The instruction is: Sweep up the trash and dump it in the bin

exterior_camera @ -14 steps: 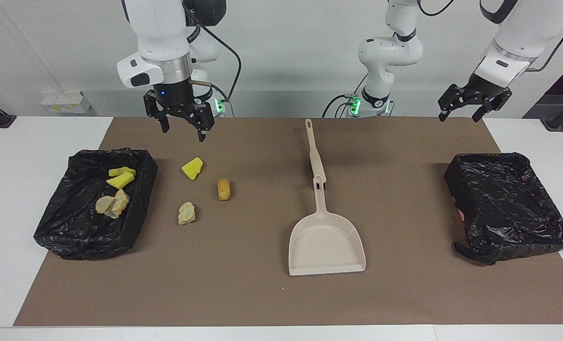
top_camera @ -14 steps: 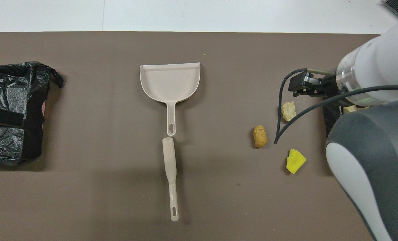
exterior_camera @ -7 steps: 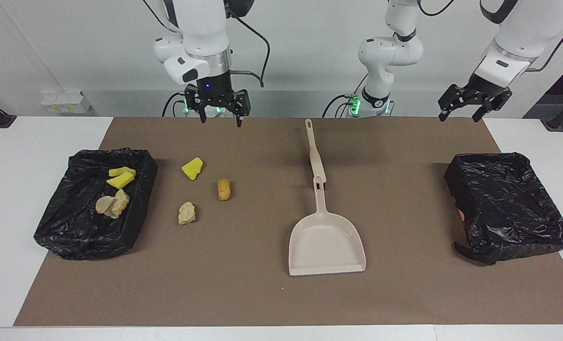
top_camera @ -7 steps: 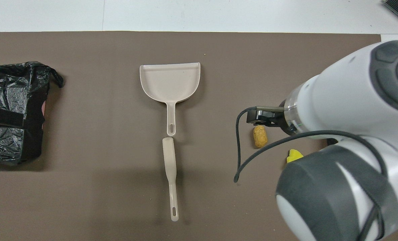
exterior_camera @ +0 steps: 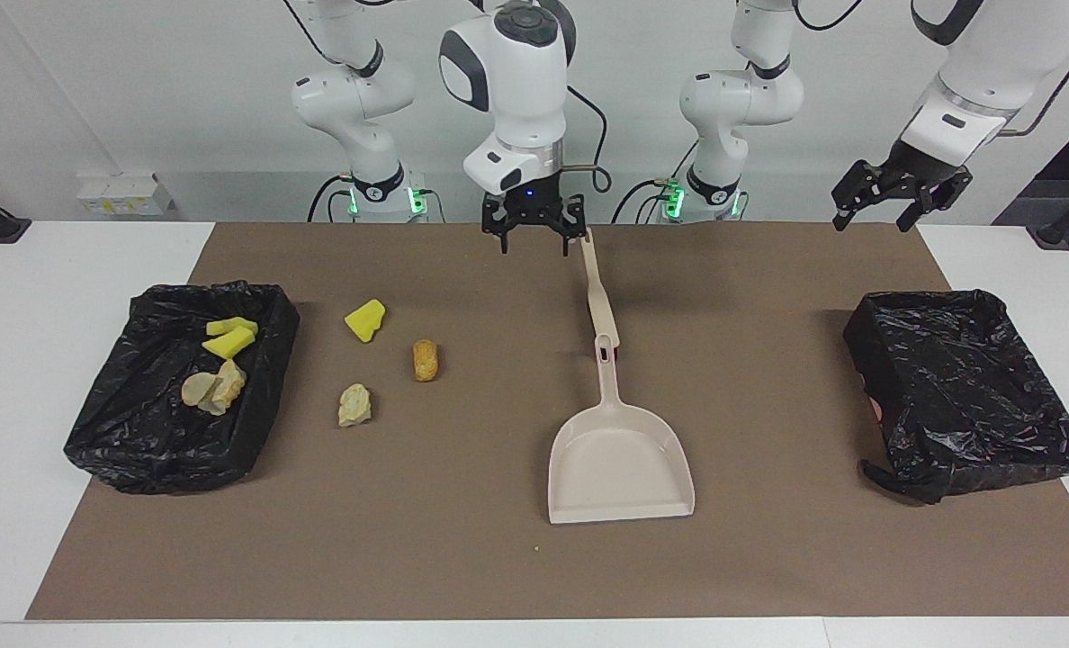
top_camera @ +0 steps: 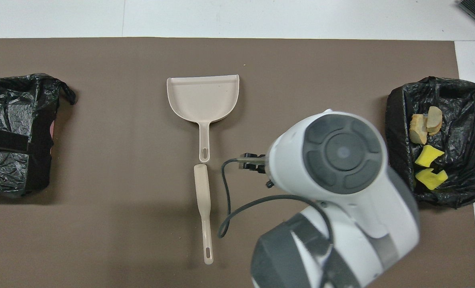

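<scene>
Trash: three loose scraps on the brown mat (exterior_camera: pixel 462 558) toward the right arm's end. Yellow sponge wedge (exterior_camera: pixel 365 320), golden-brown bread-like nugget (exterior_camera: pixel 425 360), pale beige crumbly lump (exterior_camera: pixel 354 405). In the facing view, from the nugget the wedge sits at about 10 o'clock and the lump at about 8 o'clock. None touch each other.

Four more scraps already lie in the black-lined bin (exterior_camera: pixel 139 441) at that end: two yellow sponge pieces (exterior_camera: pixel 229 336), two pale beige lumps (exterior_camera: pixel 214 389) touching each other.

Beige dustpan (exterior_camera: pixel 620 463) mid-mat, mouth away from the robots, empty. Beige brush (exterior_camera: pixel 597 290) lies in line with its handle, nearer the robots, the ends nearly touching.

Second black-lined bin (exterior_camera: pixel 966 396) at the left arm's end; no scraps visible inside.

Right gripper (exterior_camera: pixel 535 229) hangs high over the middle of the mat, beside the dustpan handle's tip, jaws spread, holding nothing. Left gripper (exterior_camera: pixel 899 200) waits raised over the bin at its own end, jaws spread, empty.

Surface: brown mat on a white table (exterior_camera: pixel 31 270). Plain white wall (exterior_camera: pixel 139 81); small white box (exterior_camera: pixel 125 193) on the ledge.
</scene>
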Tool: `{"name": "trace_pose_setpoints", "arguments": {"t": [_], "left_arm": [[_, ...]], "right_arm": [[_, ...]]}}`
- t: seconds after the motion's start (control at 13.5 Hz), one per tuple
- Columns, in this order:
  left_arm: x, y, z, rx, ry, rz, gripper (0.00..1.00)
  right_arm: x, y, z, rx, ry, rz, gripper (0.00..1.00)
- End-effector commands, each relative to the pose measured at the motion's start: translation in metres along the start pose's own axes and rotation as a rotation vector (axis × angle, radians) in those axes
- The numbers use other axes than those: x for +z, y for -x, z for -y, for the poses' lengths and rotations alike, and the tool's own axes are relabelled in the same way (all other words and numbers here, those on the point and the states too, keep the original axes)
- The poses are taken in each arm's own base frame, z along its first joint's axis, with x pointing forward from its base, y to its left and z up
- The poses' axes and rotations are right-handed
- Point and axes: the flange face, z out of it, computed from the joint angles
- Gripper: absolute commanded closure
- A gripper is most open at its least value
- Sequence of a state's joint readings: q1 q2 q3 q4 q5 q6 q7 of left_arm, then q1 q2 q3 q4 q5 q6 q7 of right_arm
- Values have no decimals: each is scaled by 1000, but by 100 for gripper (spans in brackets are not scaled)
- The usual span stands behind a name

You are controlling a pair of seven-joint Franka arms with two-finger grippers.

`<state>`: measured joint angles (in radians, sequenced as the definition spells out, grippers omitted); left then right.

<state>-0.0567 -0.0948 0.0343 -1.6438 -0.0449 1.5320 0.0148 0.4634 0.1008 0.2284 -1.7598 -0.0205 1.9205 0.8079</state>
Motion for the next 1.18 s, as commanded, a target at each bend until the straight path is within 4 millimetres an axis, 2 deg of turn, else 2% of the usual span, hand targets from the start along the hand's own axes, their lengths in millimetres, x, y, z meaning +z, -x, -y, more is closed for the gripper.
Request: {"name": "trace_pose_setpoints", "arguments": {"t": [0.0, 0.15, 0.3, 0.44, 0.52, 0.59, 0.74, 0.81, 0.89, 0.96, 1.03, 1.11], "left_arm": [[-5, 4, 2, -2, -16, -3, 0], [-4, 5, -3, 2, -18, 5, 0], [-5, 6, -8, 5, -17, 8, 0], [-1, -6, -19, 28, -13, -64, 0], [8, -17, -28, 44, -13, -99, 0], [27, -35, -43, 62, -16, -101, 0], [52, -65, -74, 43, -7, -164, 0], [70, -80, -91, 35, -1, -192, 0], [96, -91, -114, 31, 4, -170, 0], [109, -103, -142, 19, 11, -167, 0], [125, -117, -156, 1, 14, -158, 0], [143, -126, -182, 9, 15, -153, 0]], "right_arm": [[38, 37, 21, -16, 18, 24, 0], [68, 56, 39, -12, 21, 36, 0], [103, 76, 66, -16, 27, 50, 0], [132, 97, 85, -22, 37, 48, 3], [141, 108, 87, -35, 39, 51, 4], [150, 113, 82, -38, 38, 49, 5], [163, 122, 73, -57, 33, 40, 8], [163, 126, 71, -64, 34, 38, 12], [165, 129, 67, -65, 41, 41, 14], [164, 132, 65, -70, 44, 40, 17], [165, 140, 66, -82, 48, 43, 23], [165, 141, 67, -84, 48, 43, 27]]}}
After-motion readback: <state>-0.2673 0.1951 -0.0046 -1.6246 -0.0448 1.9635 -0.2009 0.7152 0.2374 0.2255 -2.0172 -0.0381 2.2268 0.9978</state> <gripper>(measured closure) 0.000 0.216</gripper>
